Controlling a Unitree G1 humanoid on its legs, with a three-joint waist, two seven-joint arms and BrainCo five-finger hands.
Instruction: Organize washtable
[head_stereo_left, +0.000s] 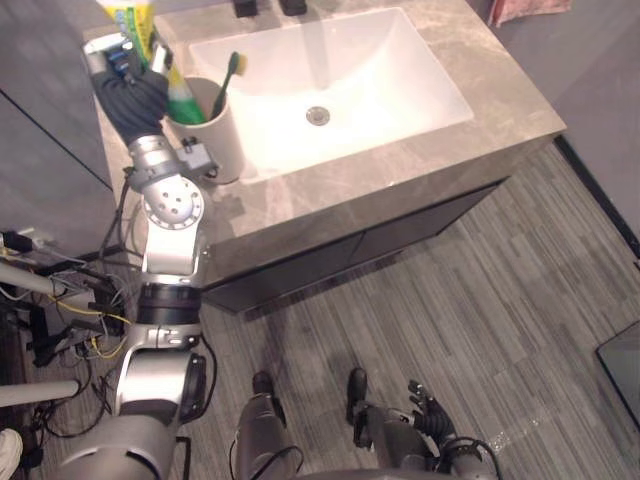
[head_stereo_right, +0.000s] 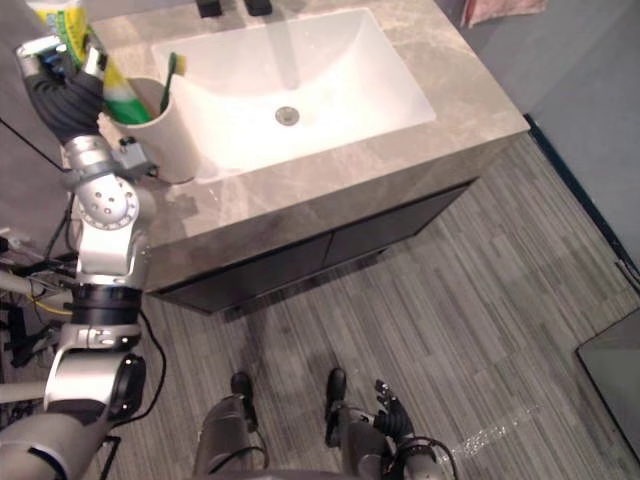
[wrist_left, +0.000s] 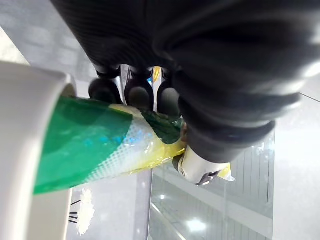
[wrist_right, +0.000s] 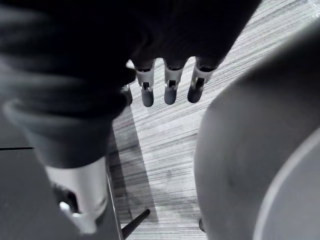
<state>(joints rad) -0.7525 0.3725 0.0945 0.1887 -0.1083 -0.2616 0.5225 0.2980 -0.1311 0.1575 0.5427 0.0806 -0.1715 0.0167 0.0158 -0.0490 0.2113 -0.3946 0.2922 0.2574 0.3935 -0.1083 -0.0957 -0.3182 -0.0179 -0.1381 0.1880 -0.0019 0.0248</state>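
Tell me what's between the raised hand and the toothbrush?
A toothpaste tube, held by the left hand, beside the toothbrush in the cup; left eye view.

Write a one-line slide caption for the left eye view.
Left hand holds a green-and-yellow tube, tip in the cup beside the sink.

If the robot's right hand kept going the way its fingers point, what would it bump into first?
Probably the grey plank floor. The right hand hangs with straight fingers aimed down at it, and nothing shows in between.

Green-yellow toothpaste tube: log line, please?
left hand: shut on green-yellow toothpaste tube | lower end in white cup beside green toothbrush | right hand: open
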